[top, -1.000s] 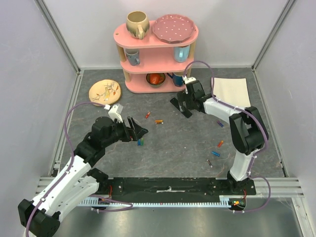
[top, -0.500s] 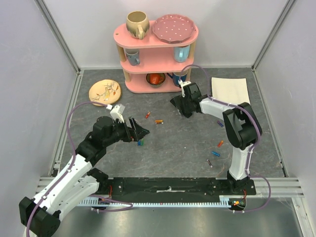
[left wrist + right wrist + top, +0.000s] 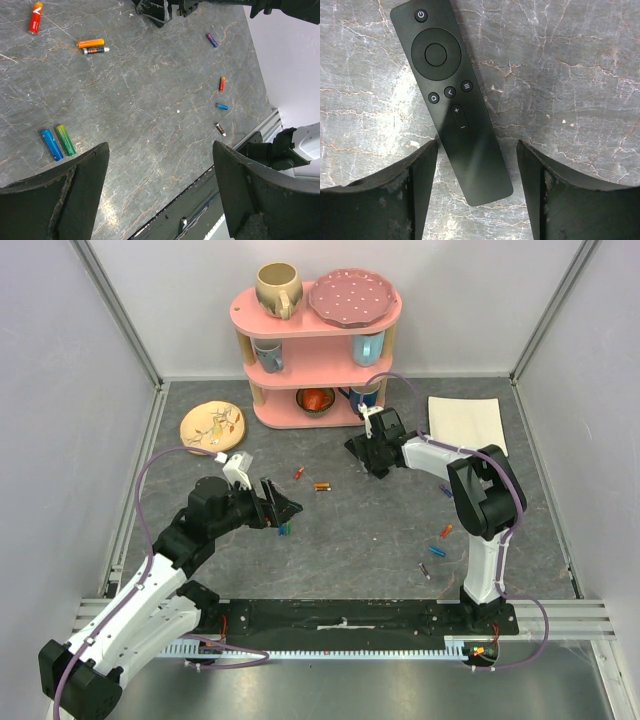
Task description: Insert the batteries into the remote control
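Smooth matt black plastic remote control [image 3: 451, 100] on marbled, stone-look table [image 3: 570, 75].

Top view high from near edge; wrist views downward, right closest, left sharing batteries [image 3: 65, 140].

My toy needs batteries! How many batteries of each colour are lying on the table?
Red batteries: 1
Orange batteries: 2
Blue batteries: 2
Green batteries: 1
Purple batteries: 1
Dark batteries: 2
Total: 9
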Action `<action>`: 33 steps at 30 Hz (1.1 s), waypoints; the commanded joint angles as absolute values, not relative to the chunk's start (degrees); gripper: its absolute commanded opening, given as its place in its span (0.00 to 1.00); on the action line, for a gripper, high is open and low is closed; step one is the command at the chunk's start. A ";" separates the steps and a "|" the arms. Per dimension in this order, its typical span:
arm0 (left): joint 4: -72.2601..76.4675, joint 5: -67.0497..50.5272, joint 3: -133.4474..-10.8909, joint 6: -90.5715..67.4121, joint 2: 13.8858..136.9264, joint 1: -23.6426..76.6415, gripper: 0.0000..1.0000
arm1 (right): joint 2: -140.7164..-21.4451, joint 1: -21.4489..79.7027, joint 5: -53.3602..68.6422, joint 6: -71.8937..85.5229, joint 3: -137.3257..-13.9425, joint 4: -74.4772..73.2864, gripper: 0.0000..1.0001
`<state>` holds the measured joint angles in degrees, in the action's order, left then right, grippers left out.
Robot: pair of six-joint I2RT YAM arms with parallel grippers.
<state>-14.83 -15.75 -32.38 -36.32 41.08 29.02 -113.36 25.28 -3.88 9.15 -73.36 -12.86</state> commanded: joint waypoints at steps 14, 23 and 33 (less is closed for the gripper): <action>-12.57 -17.14 -32.17 -34.80 40.52 29.18 0.89 | -110.14 28.65 -2.72 15.55 -66.98 -11.61 0.26; -13.18 -14.59 -31.99 -35.68 39.90 29.18 0.88 | -95.73 32.86 -11.06 30.12 -57.67 -10.02 0.00; -15.20 -5.90 -31.03 -40.60 37.71 29.18 0.85 | -90.53 49.39 -29.87 58.69 -50.63 -17.57 0.00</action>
